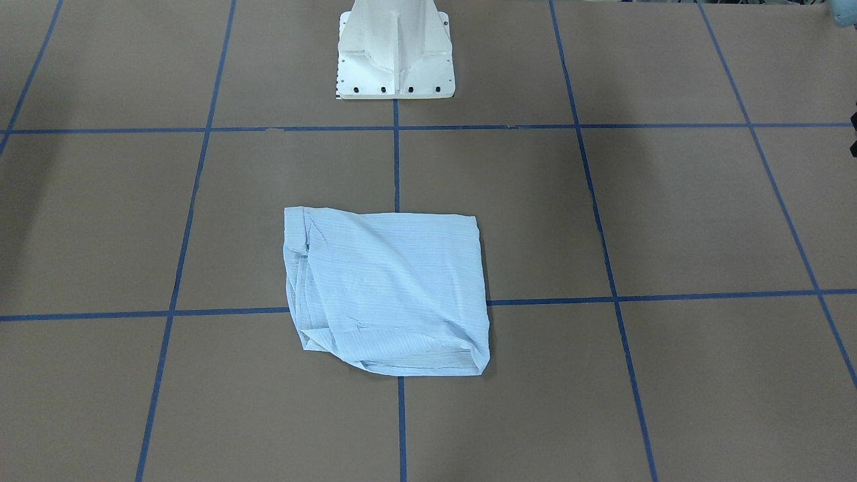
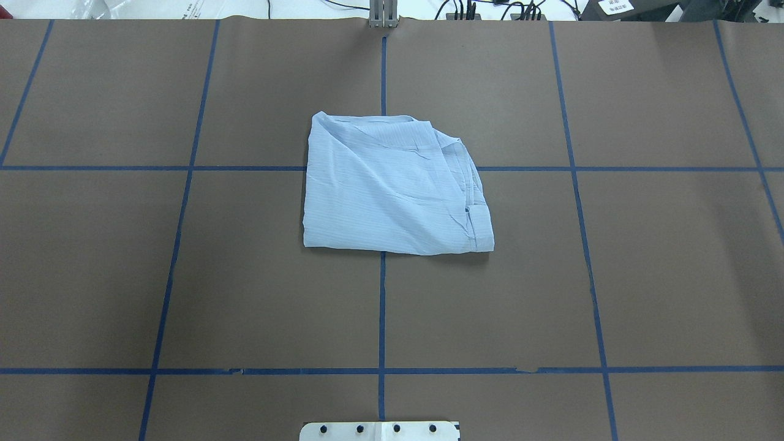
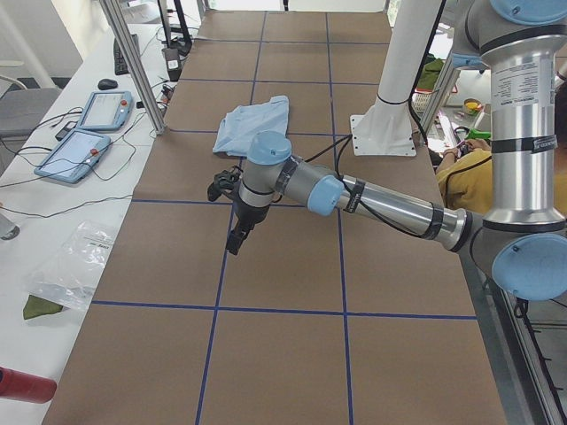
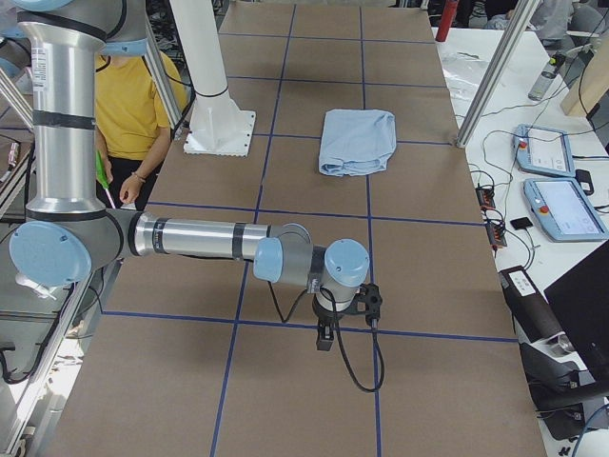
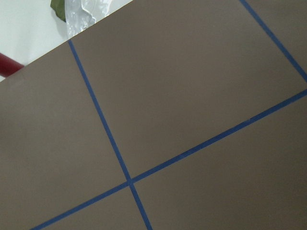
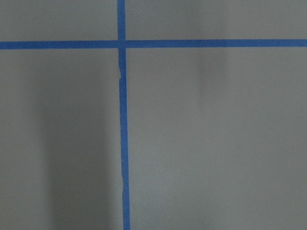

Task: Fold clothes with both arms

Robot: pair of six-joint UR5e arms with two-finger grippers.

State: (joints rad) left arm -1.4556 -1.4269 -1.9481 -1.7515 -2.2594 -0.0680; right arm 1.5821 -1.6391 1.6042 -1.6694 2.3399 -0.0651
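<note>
The clothes [image 2: 392, 187] are one light-blue striped shirt, folded into a rough rectangle and lying flat at the middle of the brown table [image 2: 643, 275]. The shirt also shows in the front view [image 1: 388, 294] and both side views [image 3: 254, 122] [image 4: 357, 141]. The left arm [image 3: 372, 202] reaches over the table's left end, its gripper [image 3: 235, 241] pointing down, well away from the shirt. The right arm [image 4: 200, 238] does the same at the right end with its gripper [image 4: 325, 338]. Both grippers are open. The right wrist view shows only brown table and blue tape.
The white pedestal base [image 1: 395, 53] stands on the robot's side of the shirt. A person in yellow [image 4: 133, 95] sits behind the robot. Teach pendants [image 3: 89, 133] and cables lie on the white bench beyond the table's far edge, with metal posts [image 3: 133, 62] and a plastic bag [image 3: 66, 266].
</note>
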